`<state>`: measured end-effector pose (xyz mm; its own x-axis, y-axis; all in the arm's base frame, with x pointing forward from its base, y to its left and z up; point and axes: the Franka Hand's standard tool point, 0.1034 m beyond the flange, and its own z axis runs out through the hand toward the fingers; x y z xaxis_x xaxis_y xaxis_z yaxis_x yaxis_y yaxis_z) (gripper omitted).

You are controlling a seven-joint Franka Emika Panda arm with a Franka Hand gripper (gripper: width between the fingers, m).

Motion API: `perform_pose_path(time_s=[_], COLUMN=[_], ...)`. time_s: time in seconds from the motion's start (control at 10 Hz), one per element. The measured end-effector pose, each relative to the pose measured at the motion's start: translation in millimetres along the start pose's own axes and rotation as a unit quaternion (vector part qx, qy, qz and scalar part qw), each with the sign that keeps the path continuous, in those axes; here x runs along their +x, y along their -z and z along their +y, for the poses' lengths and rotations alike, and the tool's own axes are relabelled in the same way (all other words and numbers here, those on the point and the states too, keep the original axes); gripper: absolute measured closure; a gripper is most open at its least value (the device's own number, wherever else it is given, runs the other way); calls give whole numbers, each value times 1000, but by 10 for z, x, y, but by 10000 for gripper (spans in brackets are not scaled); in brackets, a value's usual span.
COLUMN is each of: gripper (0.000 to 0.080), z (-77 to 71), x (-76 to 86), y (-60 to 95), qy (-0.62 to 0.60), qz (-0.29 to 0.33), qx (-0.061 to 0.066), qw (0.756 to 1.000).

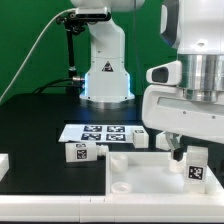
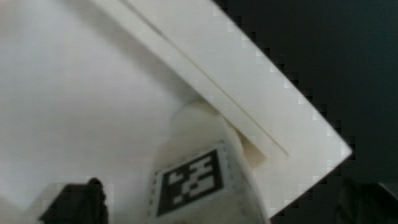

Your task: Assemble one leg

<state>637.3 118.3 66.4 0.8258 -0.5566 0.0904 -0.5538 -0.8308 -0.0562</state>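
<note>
Fully open, my gripper (image 1: 190,155) has a tagged white leg (image 1: 197,166) between its fingers, the leg standing upright in the white tray-shaped piece (image 1: 140,172) on the black table (image 1: 40,120).

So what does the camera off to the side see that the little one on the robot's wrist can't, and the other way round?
Only the exterior view shows the wider scene: the marker board lying on the black table, a loose leg in front of it, another beside it, and the arm's white base behind.

Only the wrist view shows the tray-shaped piece's raised rim up close, with the dark fingertips at the picture's edge.

Both show the gripper by a tagged leg and the white tray-shaped piece. Neither shows clearly whether the gripper is clamped.
</note>
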Motion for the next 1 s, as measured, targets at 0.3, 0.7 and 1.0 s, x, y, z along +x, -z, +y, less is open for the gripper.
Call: perform_pose_path(time_s=[0.3, 0.7, 1.0], gripper=[400, 517, 517], z=[23, 30, 28], x=[38, 42, 41], y=[-4, -5, -5], qy=[-7, -121, -257], qz=[6, 5, 8], qx=[3, 4, 0], qw=[1000, 993, 966])
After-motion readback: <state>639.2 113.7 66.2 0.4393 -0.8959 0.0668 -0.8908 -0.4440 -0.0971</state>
